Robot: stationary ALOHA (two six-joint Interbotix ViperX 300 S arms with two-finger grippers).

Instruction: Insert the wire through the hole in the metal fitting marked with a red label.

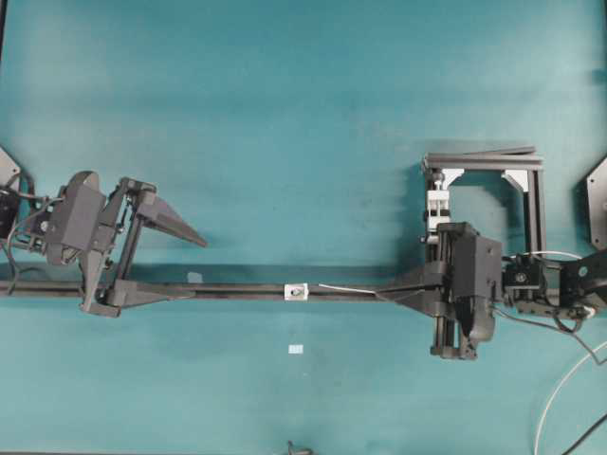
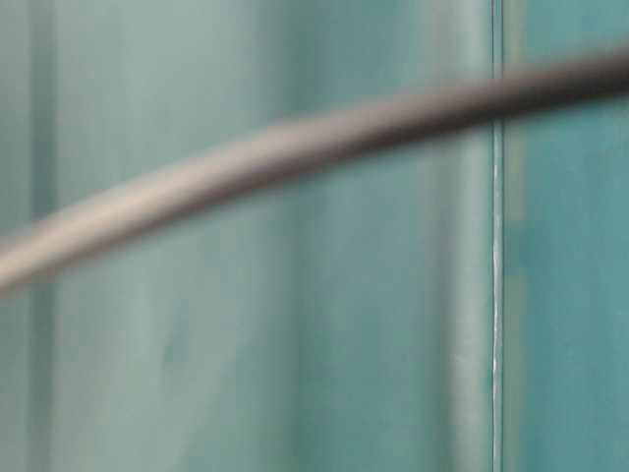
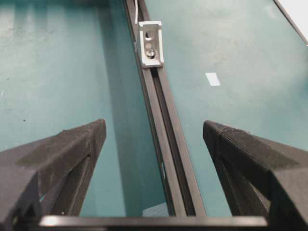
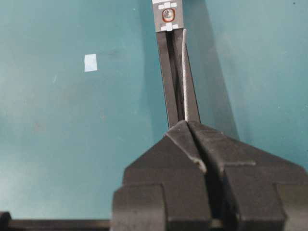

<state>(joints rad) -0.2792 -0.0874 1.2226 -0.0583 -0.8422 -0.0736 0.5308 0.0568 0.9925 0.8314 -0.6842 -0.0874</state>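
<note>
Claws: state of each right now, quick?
Left claw: open, holding nothing, its fingers either side of the black rail.
Right claw: shut on the wire, whose free end points toward the metal fitting.

Bare table (image 1: 285, 114) beside the rail (image 1: 237, 289) (clamp frame (image 1: 441, 177) far right).

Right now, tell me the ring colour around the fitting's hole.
Red, on the metal fitting, clearest in the right wrist view.

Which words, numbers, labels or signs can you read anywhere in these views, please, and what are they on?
None can be read.
Metal fitting: a red ring around its hole, no lettering.
Paper square on the table: blank.
Table-level view: too blurred to show any text.
</note>
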